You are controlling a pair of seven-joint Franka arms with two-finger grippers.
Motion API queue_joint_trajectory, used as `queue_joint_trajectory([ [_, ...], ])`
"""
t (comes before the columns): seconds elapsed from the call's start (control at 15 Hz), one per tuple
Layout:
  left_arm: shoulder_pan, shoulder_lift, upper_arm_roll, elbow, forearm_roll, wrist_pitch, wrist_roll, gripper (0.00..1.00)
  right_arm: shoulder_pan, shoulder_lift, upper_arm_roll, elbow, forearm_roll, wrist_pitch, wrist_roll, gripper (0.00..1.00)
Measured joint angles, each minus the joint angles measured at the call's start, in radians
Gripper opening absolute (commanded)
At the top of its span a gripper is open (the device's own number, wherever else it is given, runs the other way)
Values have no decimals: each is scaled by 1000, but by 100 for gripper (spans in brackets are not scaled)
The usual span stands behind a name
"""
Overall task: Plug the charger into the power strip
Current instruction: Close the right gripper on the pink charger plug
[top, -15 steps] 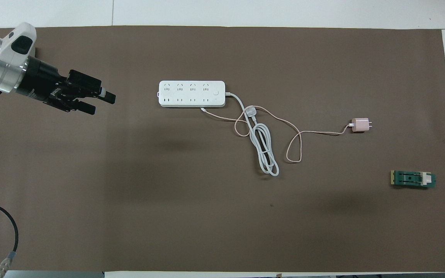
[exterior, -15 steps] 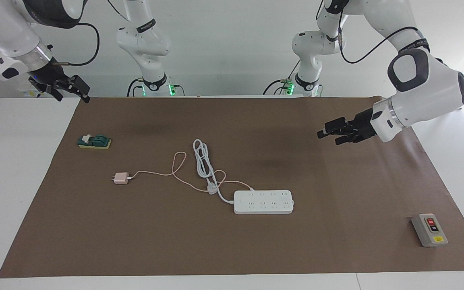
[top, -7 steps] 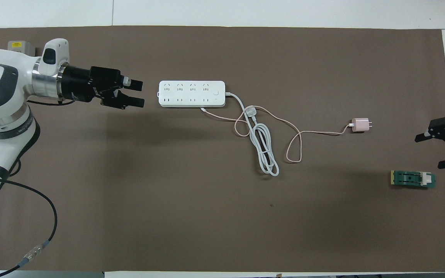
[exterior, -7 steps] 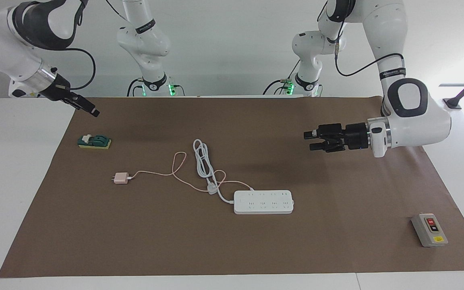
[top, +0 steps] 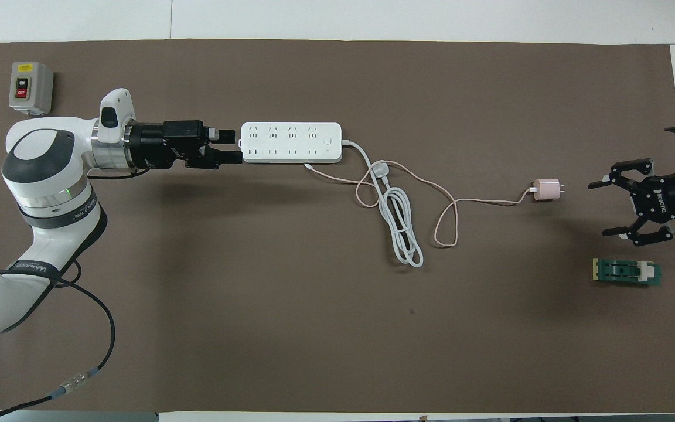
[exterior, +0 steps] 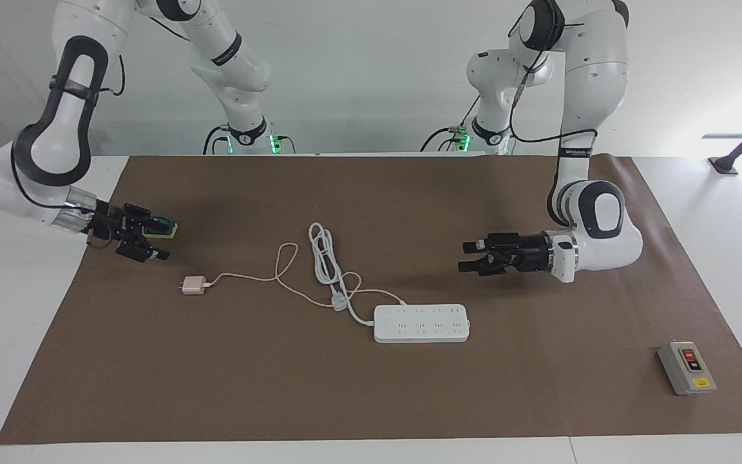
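Two grippers out, nothing grabbed yet.
Left gripper spread above power strip mid-frame; right gripper spread upper-left of charger.

Two glossy white arms with dark grey joint caps end in black grippers. Black cables loop along the links. Green lights glow at the bases.

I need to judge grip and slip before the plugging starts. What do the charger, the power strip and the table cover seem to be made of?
Charger: likely hard plastic, pale pink, smooth cube with clean edges.
Power strip: probably rigid white plastic, moulded flat bar with even outlet rows.
Table cover: looks like matte brown paper or thin sheet; no glare, straight cut edges, lying flat.
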Motion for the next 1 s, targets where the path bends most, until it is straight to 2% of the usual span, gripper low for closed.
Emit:
queue_joint_trajectory([
  [0.13, -2, 41, -6, 0, -42, -1, 57, 100, -4, 61, 0, 3, 87, 21, 0, 100],
  [0.33, -41, 54, -14, 10, -111, 1, 78, 100, 4, 103, 6, 6, 173, 29, 5, 100],
  [0.67, -131, 54, -16, 29, -163, 96, 78, 100, 25, 139, 9, 7, 205, 70, 9, 100],
  [1.0, -129, 53, -6, 30, -164, 113, 77, 100, 22, 203, 8, 30, 206, 80, -2, 100],
])
